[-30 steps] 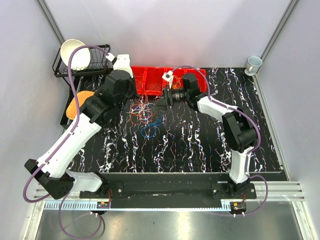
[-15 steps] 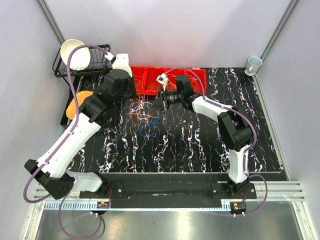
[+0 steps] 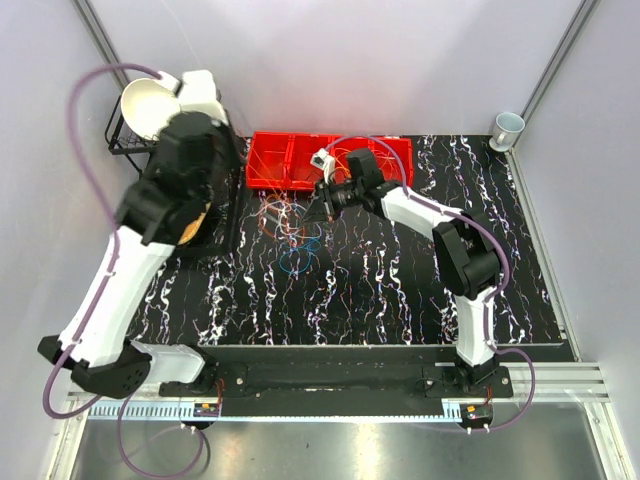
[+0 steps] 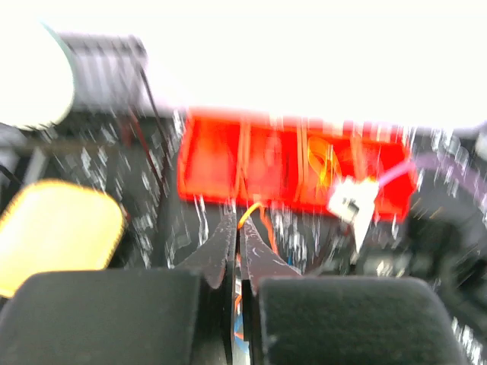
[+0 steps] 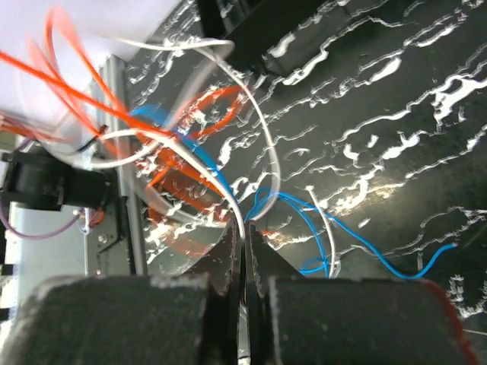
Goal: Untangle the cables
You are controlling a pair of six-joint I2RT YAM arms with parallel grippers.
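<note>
The cables lie tangled on the black marbled table just in front of the red bin. In the left wrist view my left gripper is shut on an orange cable that loops out from between its tips; the view is blurred. The left arm is raised high at the back left and hides those fingers from above. My right gripper is at the tangle's right edge, shut on a white cable. Orange loops and a blue cable spread beyond its tips. A blue loop lies nearer me.
A red divided bin stands at the back of the table. A wire dish rack with a white bowl is at the back left, and a yellow pad lies beside it. A cup sits at the back right corner.
The right gripper lowered a little into the tangle and shut on the white cable. The left arm lifted up and back to the left with its orange cable, pulling the tangle.
</note>
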